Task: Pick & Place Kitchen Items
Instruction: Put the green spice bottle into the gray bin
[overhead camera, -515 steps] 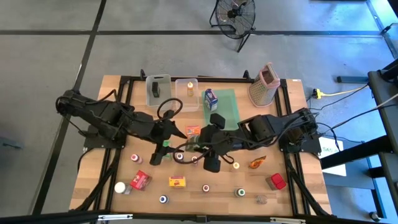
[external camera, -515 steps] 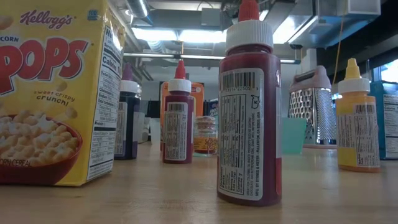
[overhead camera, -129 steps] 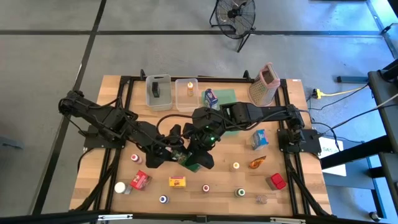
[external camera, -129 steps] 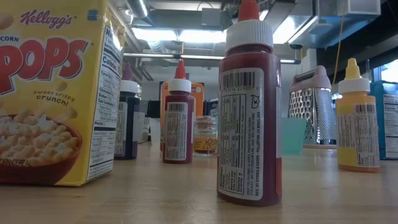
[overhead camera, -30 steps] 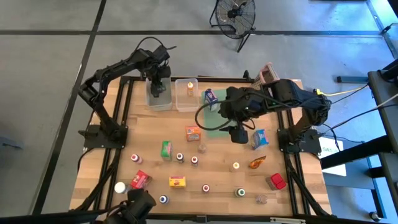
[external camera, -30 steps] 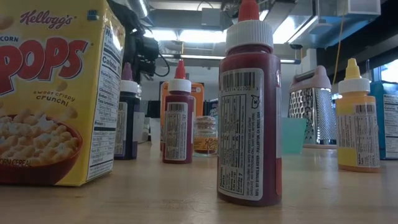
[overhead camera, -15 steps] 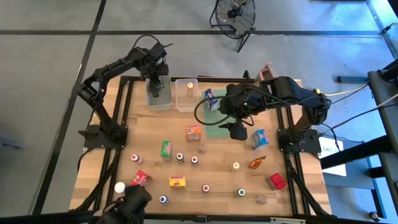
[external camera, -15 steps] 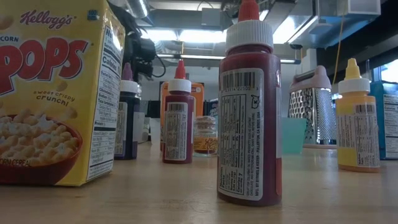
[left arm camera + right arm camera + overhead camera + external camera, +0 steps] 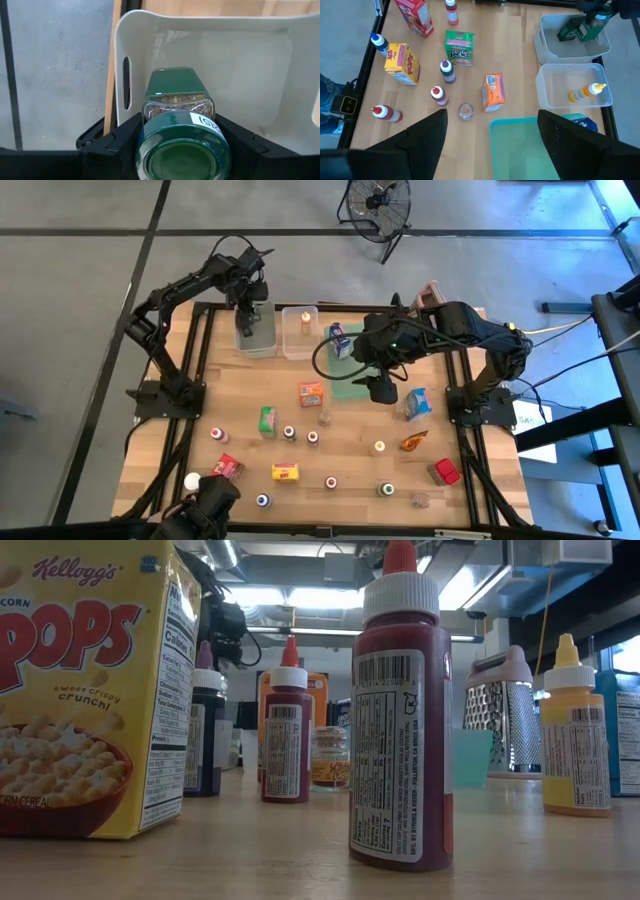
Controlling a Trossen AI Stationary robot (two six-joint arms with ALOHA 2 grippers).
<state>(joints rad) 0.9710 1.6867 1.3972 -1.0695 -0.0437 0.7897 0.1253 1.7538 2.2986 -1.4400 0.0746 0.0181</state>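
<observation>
My left gripper (image 9: pixel 248 315) hangs over the left clear bin (image 9: pixel 243 343) at the table's far left, shut on a spice jar with a green cap (image 9: pixel 182 150). A dark green carton (image 9: pixel 568 31) lies in that bin. My right gripper (image 9: pixel 383 390) stands open, raised above the green tray (image 9: pixel 365 340), with nothing between its fingers (image 9: pixel 427 132). Other kitchen items stand on the wood: an orange carton (image 9: pixel 311 393), a green carton (image 9: pixel 267 420), a yellow carton (image 9: pixel 287 472) and several small bottles. My left gripper pinches the jar between its two fingers (image 9: pixel 120 142), which stand on opposite sides of its upper part by its glass base. The fingers come from above, pointing down. The jar is upside down, cap down, and hangs clear above the bin's floor (image 9: pixel 240 85).
A second clear bin (image 9: pixel 287 338) holds a yellow bottle (image 9: pixel 303 323). A blue carton (image 9: pixel 338 337) stands at the tray's far left corner, another (image 9: pixel 416 402) at the right. The box grater (image 9: pixel 425 315) stands far right. A dark shape (image 9: pixel 212 502) shows at the near edge.
My left gripper has moved from the middle of the table to above the bin, the jar still in its fingers.
</observation>
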